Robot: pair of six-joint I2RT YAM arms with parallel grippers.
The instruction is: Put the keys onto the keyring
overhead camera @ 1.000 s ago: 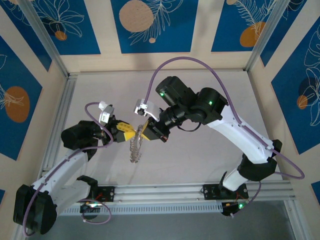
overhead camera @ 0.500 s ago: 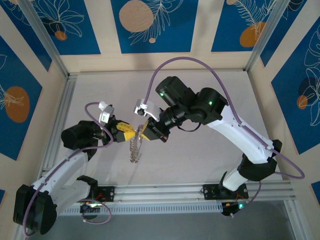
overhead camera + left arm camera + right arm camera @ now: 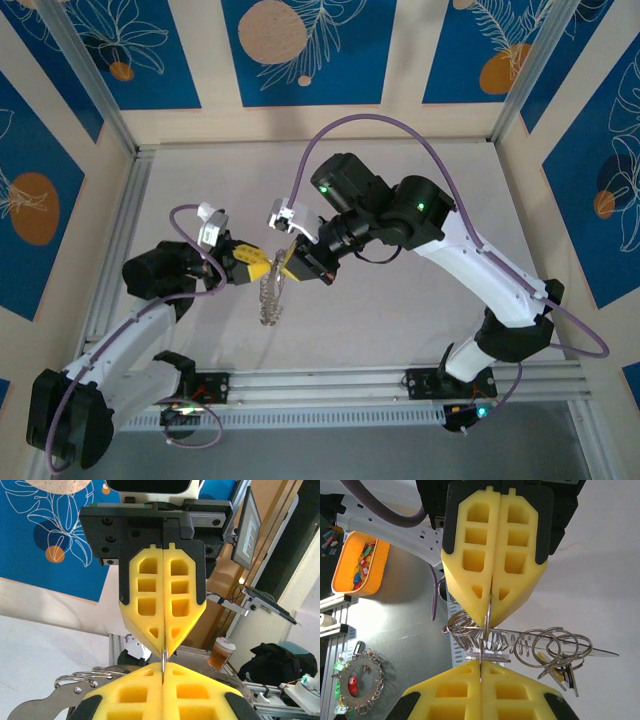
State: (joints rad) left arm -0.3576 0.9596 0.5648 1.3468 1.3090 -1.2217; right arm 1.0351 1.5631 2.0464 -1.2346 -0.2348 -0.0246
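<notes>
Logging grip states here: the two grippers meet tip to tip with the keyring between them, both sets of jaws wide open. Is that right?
Not quite. Both sets of jaws are shut, not open: in the right wrist view the left gripper and right gripper press closed on the wire of the keyring. The rest holds.

The keyring (image 3: 520, 644), a tangle of silvery wire loops, hangs pinched between yellow fingers (image 3: 470, 555) left of the surface's middle; small dark and brassy keys (image 3: 563, 672) dangle from one end.
</notes>
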